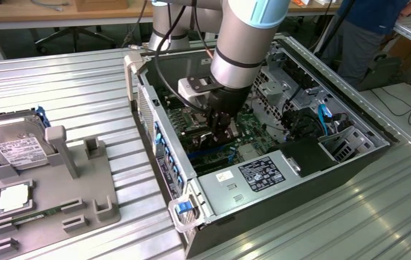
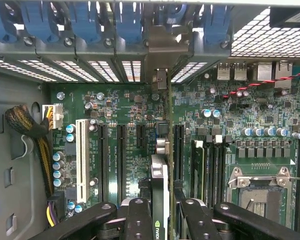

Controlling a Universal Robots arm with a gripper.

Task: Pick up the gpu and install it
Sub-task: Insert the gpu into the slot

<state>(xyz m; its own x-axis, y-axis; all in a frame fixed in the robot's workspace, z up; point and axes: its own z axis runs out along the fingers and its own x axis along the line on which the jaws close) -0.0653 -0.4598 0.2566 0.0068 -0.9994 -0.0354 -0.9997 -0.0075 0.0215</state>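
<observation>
Fingers [image 2: 139,217] pinch gpu [image 2: 160,172] edge-on over mobo [image 2: 120,105] slots; green logo on it, I can't read txt. Arm [image 1: 243,43] vertical, gripper [image 1: 222,132] down inside open case [image 1: 300,216], right of hdd [image 1: 17,146] on surface [image 1: 82,81].

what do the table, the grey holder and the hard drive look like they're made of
Table: bare ribbed metal, probably aluminium, judging by its silvery sheen and straight grooves.
Grey holder: matte plastic, possibly printed or moulded; it has a dull, even grey surface and chunky upright posts.
Hard drive: silvery metal shell with a white label, likely paper, stuck on its face.
</observation>
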